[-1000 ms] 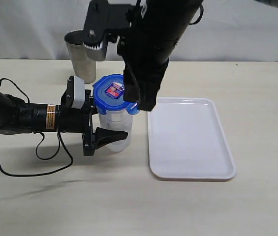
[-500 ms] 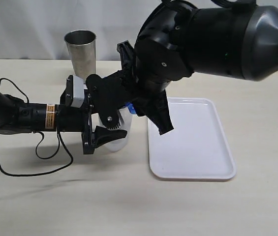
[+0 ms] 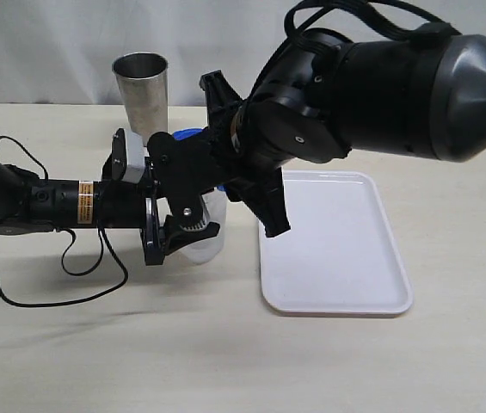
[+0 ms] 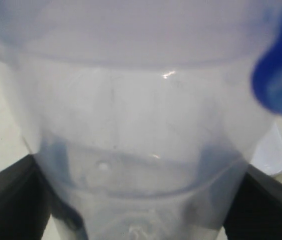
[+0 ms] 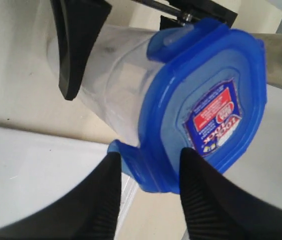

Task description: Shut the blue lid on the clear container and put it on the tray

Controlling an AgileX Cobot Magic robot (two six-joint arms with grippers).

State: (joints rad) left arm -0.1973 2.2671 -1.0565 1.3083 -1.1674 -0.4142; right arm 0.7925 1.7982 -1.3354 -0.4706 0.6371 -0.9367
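Tall clear plastic container (image 4: 141, 125): clamped between left gripper (image 4: 141, 200) fingers. Glossy octagonal blue lid (image 5: 205, 100) capping it; flap between ribbed right gripper (image 5: 148, 159) fingers, pinch unclear. Red-white sticker (image 5: 213, 117) visible only in right wrist view.

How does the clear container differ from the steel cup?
The clear container is transparent plastic; the steel cup is opaque grey metal. The container carries the blue lid; the cup is open on top. The left gripper holds the container; the cup stands free. Both are tall, tapered, upright.
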